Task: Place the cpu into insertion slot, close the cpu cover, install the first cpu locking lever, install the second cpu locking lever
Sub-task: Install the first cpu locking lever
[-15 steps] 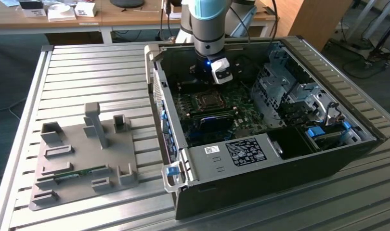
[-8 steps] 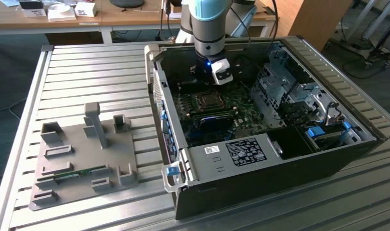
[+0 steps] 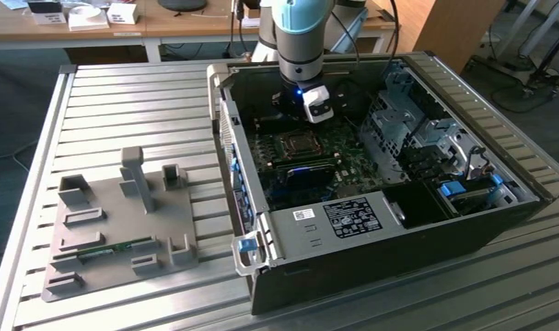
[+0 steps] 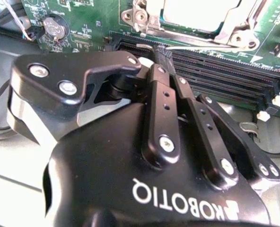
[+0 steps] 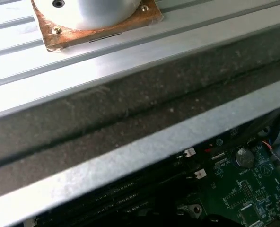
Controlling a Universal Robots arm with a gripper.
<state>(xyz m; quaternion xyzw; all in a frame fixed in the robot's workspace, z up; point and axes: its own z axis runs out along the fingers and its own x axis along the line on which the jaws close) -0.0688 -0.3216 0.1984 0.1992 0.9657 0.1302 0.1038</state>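
- My hand (image 4: 161, 52) sits in the middle of the second wrist view, fingers (image 4: 160, 101) pressed together, a thin wire locking lever (image 4: 147, 46) beside their tip.
- The cpu (image 4: 201, 14) lies at the top centre, seated in its socket, with the cpu cover (image 4: 234, 28) framing it.
- In the exterior view, my hand (image 3: 303, 117) hangs at upper centre inside the open computer case (image 3: 372, 276), just above the socket (image 3: 296, 145).
- I judge the lever needs a firm, steady pinch and a slow swing, so the thin wire doesn't slip.

Beside my pincer (image 3: 317, 110) I see memory slots (image 4: 225, 71); a grey fixture tray (image 3: 119, 227) sits well apart on the slatted surface (image 3: 132, 103).
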